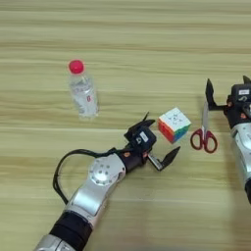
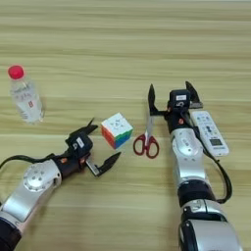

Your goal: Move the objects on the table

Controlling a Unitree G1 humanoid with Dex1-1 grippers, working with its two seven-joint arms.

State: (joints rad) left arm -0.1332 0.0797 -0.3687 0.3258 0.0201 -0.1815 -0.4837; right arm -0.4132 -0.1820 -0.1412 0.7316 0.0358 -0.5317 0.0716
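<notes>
— Where's the left pincer (image 2: 100,143)?

— Low over the worktop (image 2: 127,44), fingers spread wide, nothing between them. One finger points up beside the cube, the other lies out below it.

— And the puzzle cube (image 2: 116,130)?

— Just beyond the pincer's open mouth, resting on the worktop, close to the finger tips but not gripped. Past it, on the far side from the pincer, lie the red-handled scissors (image 2: 147,138), blades pointing up the worktop.

— The bottle (image 1: 82,89)?

— Well off behind the left pincer's other side, up the worktop, red cap away from us.

— The right pincer (image 2: 171,95)?

— Also wide open and empty, straddling the top of the scissors' blades on one side, with a white remote control (image 2: 209,132) just beside its wrist on the other.

— The pen?

— I can't pick it out.
</notes>
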